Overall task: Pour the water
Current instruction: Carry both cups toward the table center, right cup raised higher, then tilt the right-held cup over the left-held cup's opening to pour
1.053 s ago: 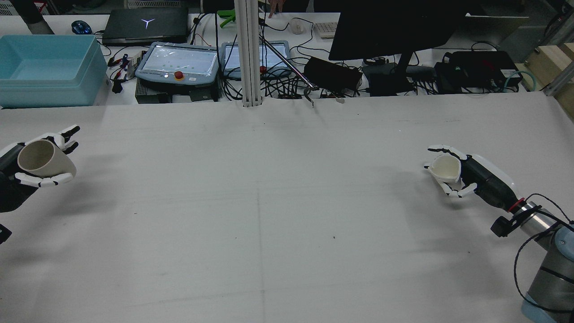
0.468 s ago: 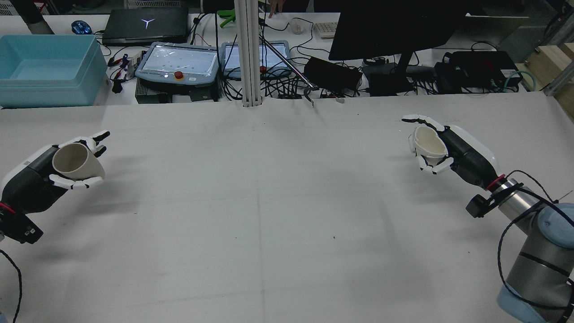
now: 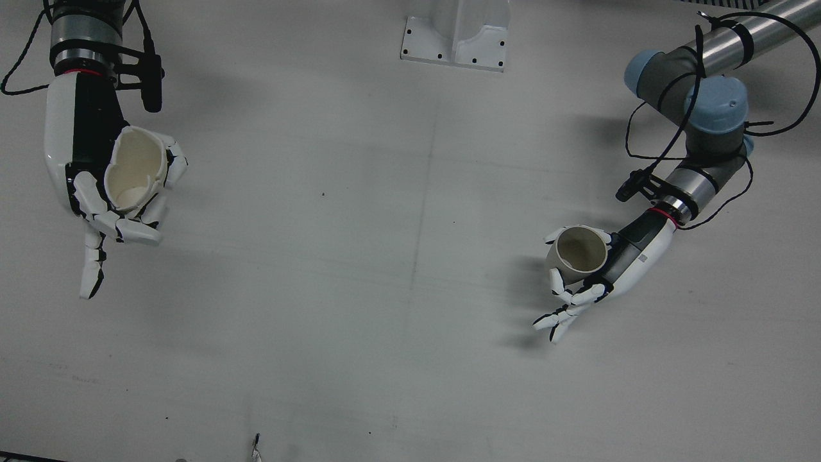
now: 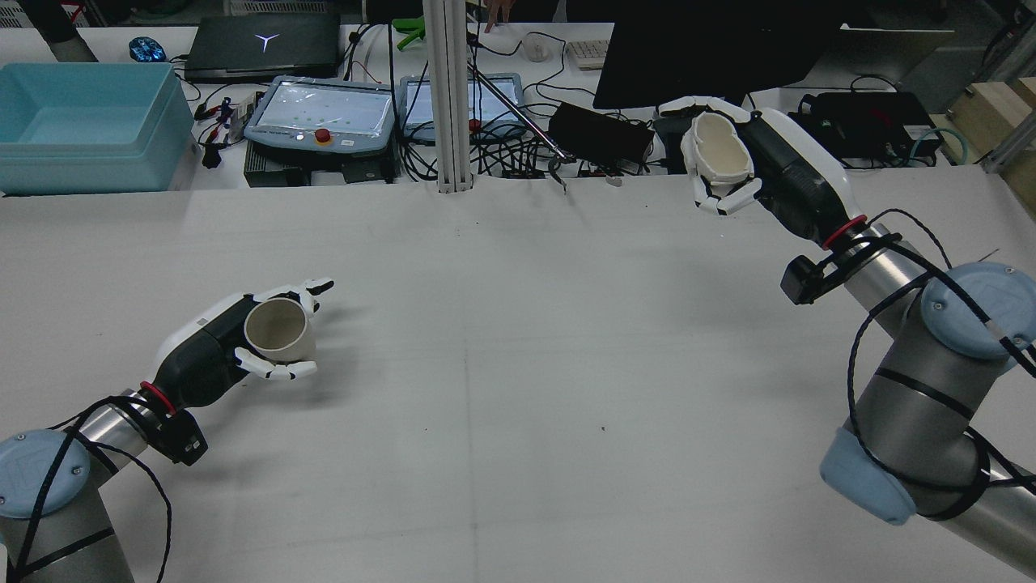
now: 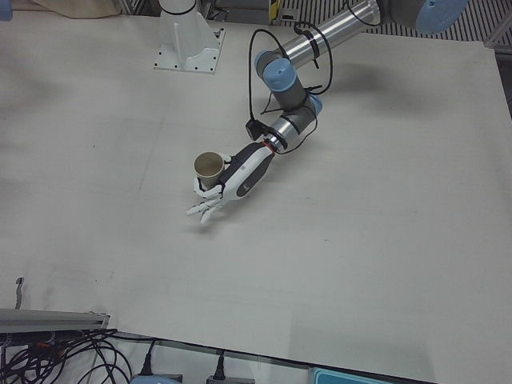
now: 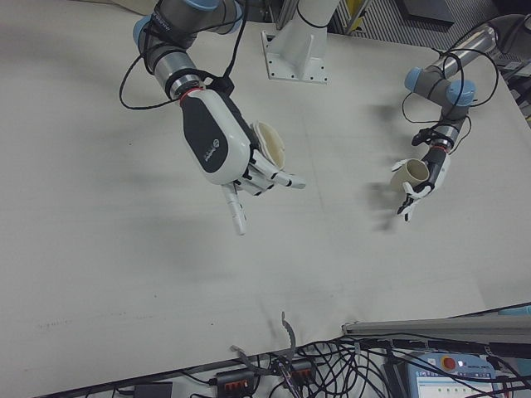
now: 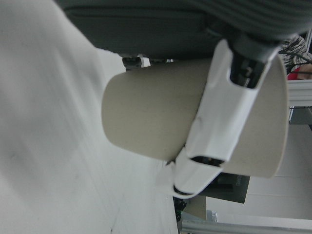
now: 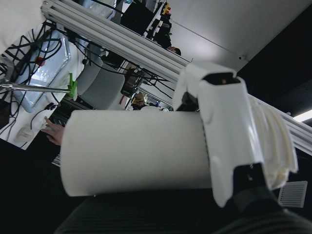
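Two cups and two hands are in view, one cup per hand. The left hand (image 4: 212,344) curls its fingers around a beige paper cup (image 4: 278,331), mouth up, just above the white table (image 4: 518,389) on its own side. The right hand (image 4: 777,174) wraps a white, squeezed-looking plastic cup (image 4: 716,156), raised high over the table, well apart from the beige one.

The left hand (image 4: 243,344) carries its tan cup (image 4: 278,329) inward over the table, while the right hand (image 4: 749,174) lifts its white cup (image 4: 719,155) higher and farther forward.
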